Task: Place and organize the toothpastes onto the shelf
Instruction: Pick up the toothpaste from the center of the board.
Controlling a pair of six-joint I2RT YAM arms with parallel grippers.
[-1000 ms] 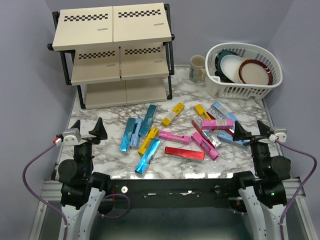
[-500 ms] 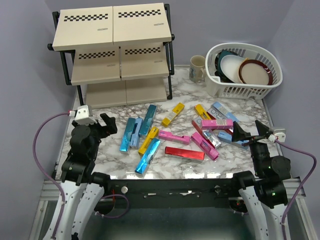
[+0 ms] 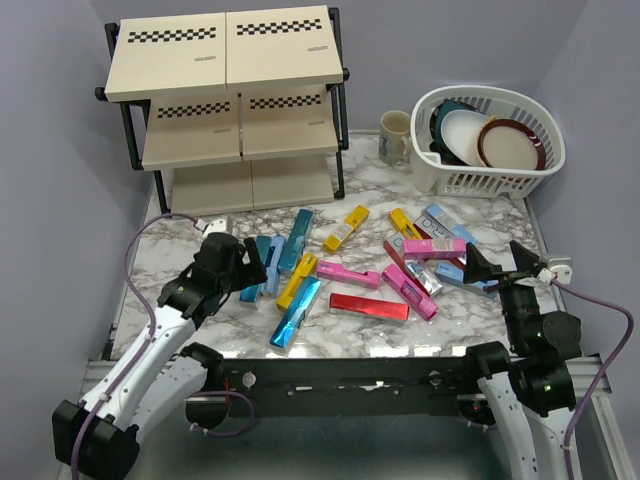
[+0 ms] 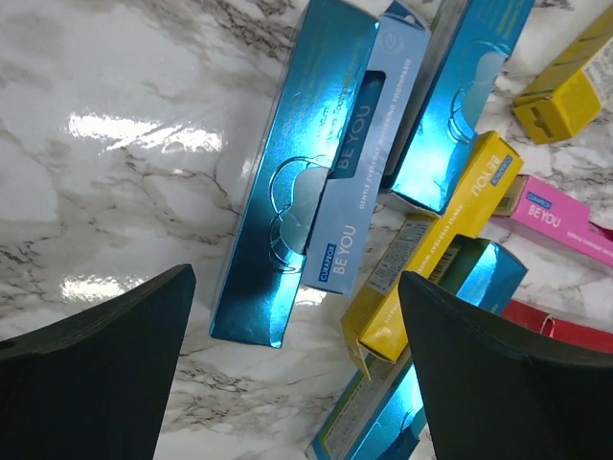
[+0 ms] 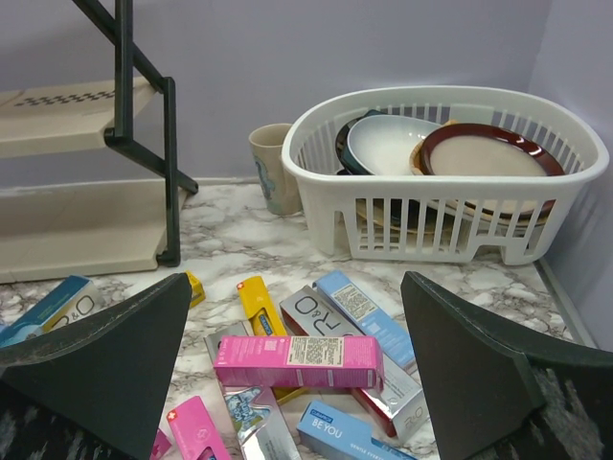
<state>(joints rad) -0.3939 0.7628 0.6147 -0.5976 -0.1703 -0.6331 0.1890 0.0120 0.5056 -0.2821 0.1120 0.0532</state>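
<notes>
Teal is the box that matters now. This teal box (image 4: 273, 182) lies right under the left gripper (image 4: 297, 278). The gripper's two fingers are spread wide, one on each side of the box, and they hold nothing. They hang low over it, but they do not touch it.

The teal box is at the left end of the heap on the table (image 3: 440, 330). A light blue box (image 4: 369, 125) lies tight against its right side. The long way of the teal box runs away from the robot and leans a bit right, so its far end points toward the shelf (image 3: 225, 60). The fingers stand across its thin way, so I think a squeeze lower down would catch it, maybe with the light blue box too. The left arm is much the nearer one.

The shelf is at the back left, with no box on it. The other boxes (image 3: 348, 272) lie every which way in the middle. The right gripper (image 3: 497, 258) is at the right end of the heap, spread wide and holding nothing.
</notes>
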